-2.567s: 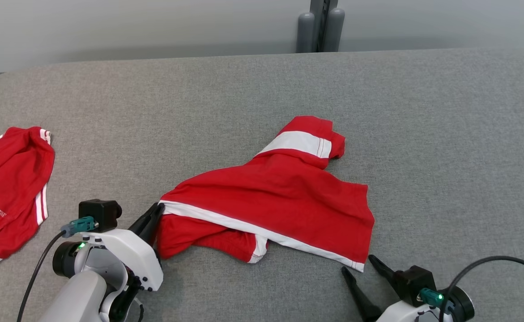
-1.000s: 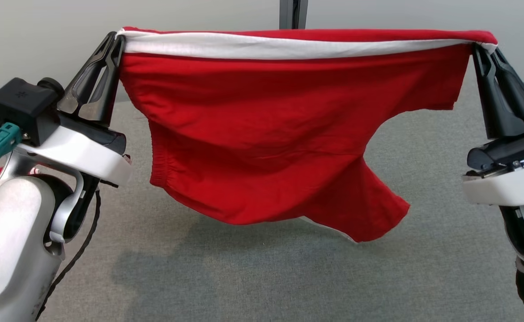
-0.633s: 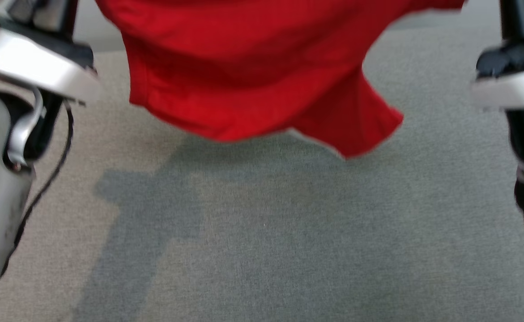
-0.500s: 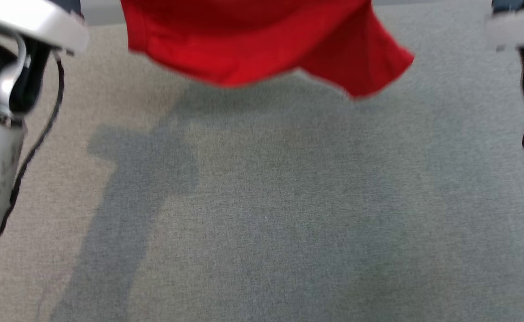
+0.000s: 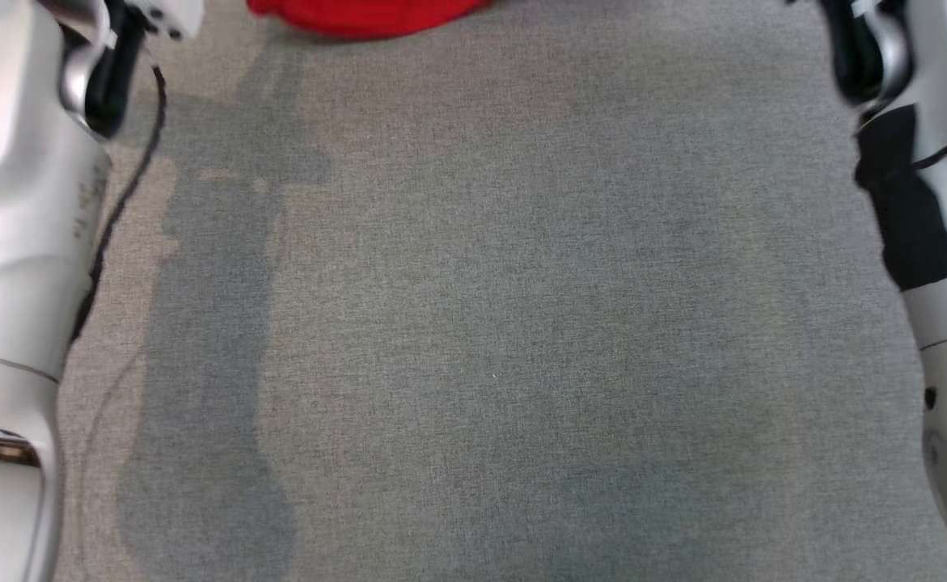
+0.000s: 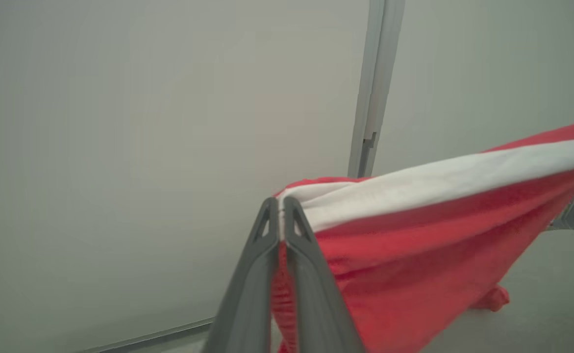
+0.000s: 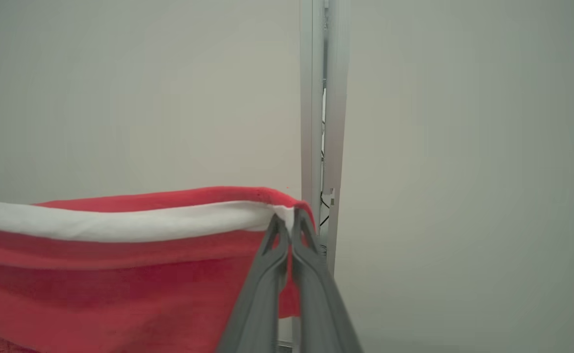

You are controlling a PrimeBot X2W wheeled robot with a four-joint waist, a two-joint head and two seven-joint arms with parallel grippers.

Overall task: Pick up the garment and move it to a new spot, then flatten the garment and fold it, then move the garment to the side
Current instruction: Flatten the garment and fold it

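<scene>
Garment [image 6: 414, 235] hangs stretched — left fingers [image 6: 260, 260] pinch one corner; right fingers [image 7: 267, 279] the other.

Grey fabric tabletop [image 5: 522, 323] (soft shadows [image 5: 214, 323] on its left), pale plain wall [image 6: 120, 122], upright grey post [image 7: 318, 98] against it.

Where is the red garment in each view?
Head view: red garment at top edge, left of centre, a sliver.
Left wrist view: right half, corner pinched in left gripper.
Right wrist view: lower left, corner pinched in right gripper.
Shared landmark: grey wall post behind it in both wrist views.
</scene>
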